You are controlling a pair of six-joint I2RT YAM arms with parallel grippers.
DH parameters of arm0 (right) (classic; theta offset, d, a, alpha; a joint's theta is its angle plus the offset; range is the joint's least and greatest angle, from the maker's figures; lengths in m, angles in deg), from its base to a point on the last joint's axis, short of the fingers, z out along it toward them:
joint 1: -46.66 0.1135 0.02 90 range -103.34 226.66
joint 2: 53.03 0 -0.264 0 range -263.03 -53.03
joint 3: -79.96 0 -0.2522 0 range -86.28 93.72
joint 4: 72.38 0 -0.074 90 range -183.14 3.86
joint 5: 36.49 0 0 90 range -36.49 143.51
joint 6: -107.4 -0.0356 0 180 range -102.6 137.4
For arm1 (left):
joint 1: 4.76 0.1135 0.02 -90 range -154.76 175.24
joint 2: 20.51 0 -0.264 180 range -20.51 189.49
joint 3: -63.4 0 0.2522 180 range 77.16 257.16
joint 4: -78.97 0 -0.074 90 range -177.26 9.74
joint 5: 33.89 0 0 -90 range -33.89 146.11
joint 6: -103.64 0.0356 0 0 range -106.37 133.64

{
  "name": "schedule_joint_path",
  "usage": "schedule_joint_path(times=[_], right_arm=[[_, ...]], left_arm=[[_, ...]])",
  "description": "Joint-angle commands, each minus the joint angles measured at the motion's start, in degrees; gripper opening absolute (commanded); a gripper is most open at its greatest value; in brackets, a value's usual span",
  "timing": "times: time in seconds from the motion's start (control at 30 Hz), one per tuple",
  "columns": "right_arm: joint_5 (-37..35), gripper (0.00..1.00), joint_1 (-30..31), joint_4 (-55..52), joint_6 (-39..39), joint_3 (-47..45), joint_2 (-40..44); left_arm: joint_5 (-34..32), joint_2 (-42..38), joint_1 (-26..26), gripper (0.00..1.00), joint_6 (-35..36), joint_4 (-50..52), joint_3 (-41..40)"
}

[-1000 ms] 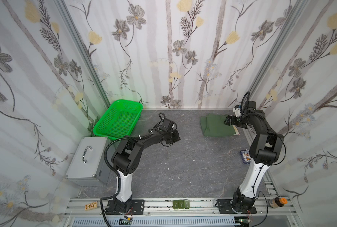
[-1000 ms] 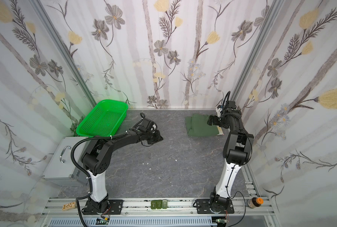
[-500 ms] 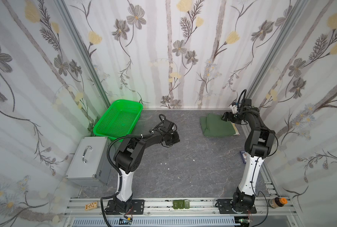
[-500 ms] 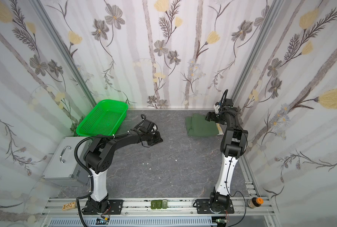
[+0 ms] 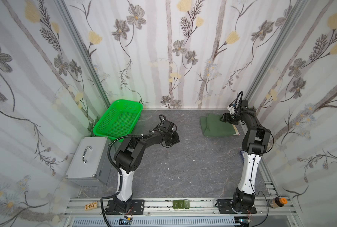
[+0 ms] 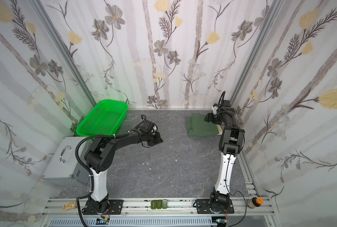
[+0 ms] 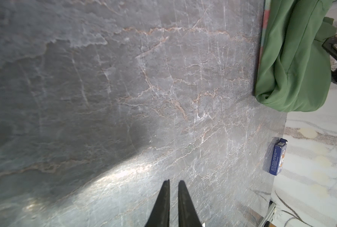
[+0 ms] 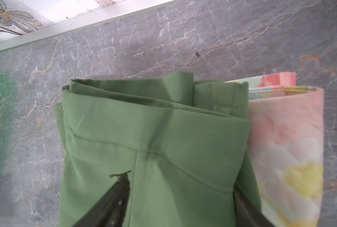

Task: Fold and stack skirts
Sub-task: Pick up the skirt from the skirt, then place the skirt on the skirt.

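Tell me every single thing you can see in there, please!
green skirt: one, dark green, folded, table's far right, top of pile
pastel skirt: one, pink-yellow, under green skirt
basket: one, bright green, far left corner
metal case: one, silver, beside basket
small box: one, blue, table's right edge
bottle: one, brown, orange cap, front rail
wooden tag: one, tan, front rail
blocks: three, green, front rail middle
table: one, grey marble, underneath everything
left arm: one, black-white, mid-table, jaws shut, empty
right arm: one, black-white, jaws apart on green skirt
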Motion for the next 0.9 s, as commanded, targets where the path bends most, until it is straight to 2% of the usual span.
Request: schedule_joint_path(times=[0.0, 0.13, 0.23, 0.3, 0.47, 0.5, 0.53, 0.6, 0.63, 0.7, 0.8, 0.87], right_arm=[[0.6, 0.45, 0.8, 1.6, -0.3, 0.5, 0.6], [-1.7, 0.2, 2.2, 1.9, 0.9, -0.1, 2.4], [-5.7, 0.07, 3.6, 2.9, 1.4, -1.5, 4.0], [-7.9, 0.04, 4.2, 4.3, 1.6, -3.8, 5.8], [-11.8, 0.04, 3.8, 9.9, 0.1, -11.8, 10.5], [-12.1, 0.05, 3.4, 9.9, -0.1, -12.3, 10.6], [-12.3, 0.12, 2.9, 9.9, -0.4, -12.8, 10.7], [-13.5, 0.42, 2.1, 10.1, -1.6, -14.0, 11.0], [-13.6, 0.49, 1.6, 10.0, -1.8, -14.5, 11.4], [-13.6, 0.76, 1.1, 11.3, -2.4, -16.7, 13.1], [-13.3, 0.85, 0.7, 13.8, -3.0, -20.2, 17.2], [-13.3, 0.88, 1.0, 14.1, -3.4, -21.8, 19.9]], left_arm=[[0.1, 0.0, 0.0, 0.13, -0.5, -0.3, 0.1], [0.0, -0.3, 0.1, 0.13, -0.4, -0.3, -0.1], [0.0, -0.3, 0.1, 0.13, -0.4, -0.3, -0.4], [-0.1, -0.5, 0.1, 0.13, -0.4, -0.3, -0.5], [-0.4, -0.9, 0.1, 0.12, -0.2, -0.3, -1.0], [-0.5, -1.0, 0.1, 0.12, -0.1, -0.3, -1.1], [-0.6, -1.2, 0.1, 0.12, -0.1, -0.3, -1.0], [-0.7, -1.4, 0.2, 0.13, 0.0, -0.3, -1.0], [-0.7, -1.5, 0.2, 0.13, -0.1, -0.3, -0.9], [-1.4, -2.1, 0.2, 0.16, -0.3, -0.3, -1.0], [-2.7, -3.5, 0.5, 0.29, -0.3, -0.3, -1.0], [-3.2, -4.7, 0.9, 0.31, 0.0, -0.3, -0.8]])
